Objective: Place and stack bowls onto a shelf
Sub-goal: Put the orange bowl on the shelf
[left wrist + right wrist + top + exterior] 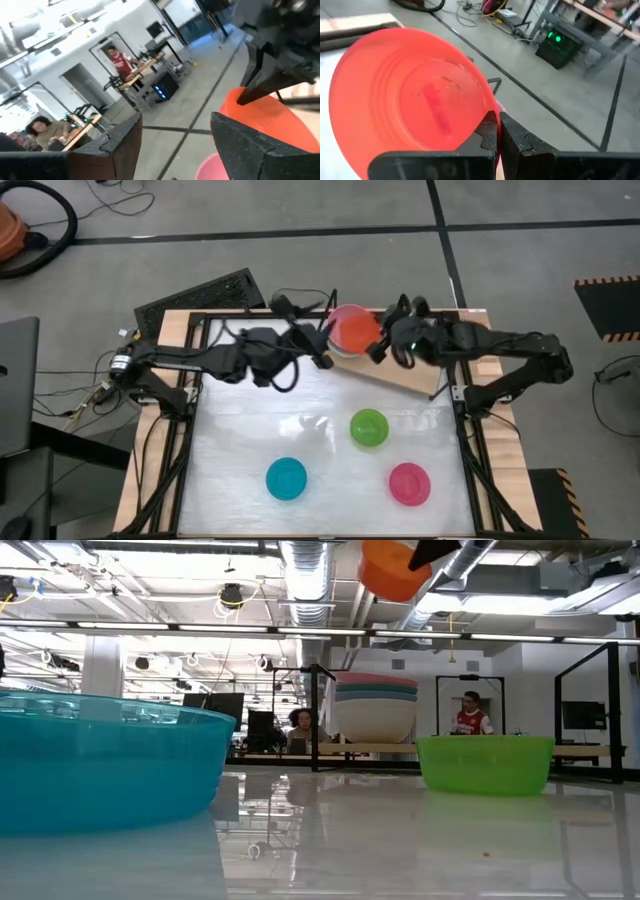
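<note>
- My right gripper [497,131] is pinched shut on the rim of the small round orange-red plastic bowl [410,95]; I hold it in the air above the stack of like bowls [374,705] standing on the flat light-wood shelf [400,375] at the far edge of the table.
- My left gripper [175,135] hangs just beside that stack with its fingers spread and nothing between them.
- I judge the bowl light and stiff but thin-walled and slick; the rim is the only real hold, so it could swing or slip if I hurry.
- The lime green plastic bowl [369,427], bright blue plastic bowl [286,478] and pink plastic bowl [409,483] sit apart on the white tabletop [240,430], still to be shelved.
</note>
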Tool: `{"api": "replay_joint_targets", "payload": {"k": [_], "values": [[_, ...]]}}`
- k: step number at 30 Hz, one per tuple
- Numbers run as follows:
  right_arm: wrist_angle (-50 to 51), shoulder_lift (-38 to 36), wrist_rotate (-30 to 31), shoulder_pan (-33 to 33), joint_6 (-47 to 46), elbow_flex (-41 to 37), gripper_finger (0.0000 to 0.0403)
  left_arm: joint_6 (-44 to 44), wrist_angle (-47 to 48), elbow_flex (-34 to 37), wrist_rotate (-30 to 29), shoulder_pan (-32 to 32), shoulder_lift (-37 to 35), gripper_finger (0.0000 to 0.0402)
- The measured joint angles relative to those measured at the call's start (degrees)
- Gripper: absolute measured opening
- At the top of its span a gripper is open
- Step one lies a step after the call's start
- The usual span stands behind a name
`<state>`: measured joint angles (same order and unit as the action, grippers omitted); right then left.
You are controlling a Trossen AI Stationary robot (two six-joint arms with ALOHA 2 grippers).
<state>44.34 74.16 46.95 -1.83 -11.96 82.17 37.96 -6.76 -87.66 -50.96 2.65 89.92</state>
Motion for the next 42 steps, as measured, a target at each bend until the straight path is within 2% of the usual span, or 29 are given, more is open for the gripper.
{"api": "replay_joint_targets", "payload": {"k": [6,12,16,20,25,30,35,42], "values": [[2.9,-5.1,-11.4,-10.4,0.0,0.1,0.0024,-2.8,3.3,0.0,-0.9,0.7,-5.7,0.0225],[13.4,-9.6,-19.2,-24.5,0.0,0.1,0.0024,-11.3,12.6,0.0,-1.2,0.9,-12.0,0.0222],[20.8,-9.1,-24.6,-32.4,0.9,0.1,0.0024,-17.4,19.8,0.0,-1.0,0.8,-15.0,0.0222],[23.8,-6.3,-29.8,-36.7,3.2,-0.1,0.0024,-21.9,24.5,0.0,-1.0,0.8,-16.6,0.0222],[17.8,-7.0,-38.3,-40.6,4.9,-7.5,0.0024,-25.8,28.7,0.0,-0.9,0.8,-16.9,0.0222],[8.8,-11.0,-44.2,-43.4,2.7,-19.5,0.0024,-29.1,32.9,0.0,-0.8,1.0,-16.8,0.0222],[3.2,-11.7,-48.5,-44.5,1.4,-29.1,0.0024,-30.7,34.0,0.0,-0.5,1.0,-16.7,0.0222],[-0.5,-6.8,-50.2,-45.6,2.9,-32.9,0.0024,-30.7,33.9,0.0,-0.5,1.0,-16.8,0.0222]]}}
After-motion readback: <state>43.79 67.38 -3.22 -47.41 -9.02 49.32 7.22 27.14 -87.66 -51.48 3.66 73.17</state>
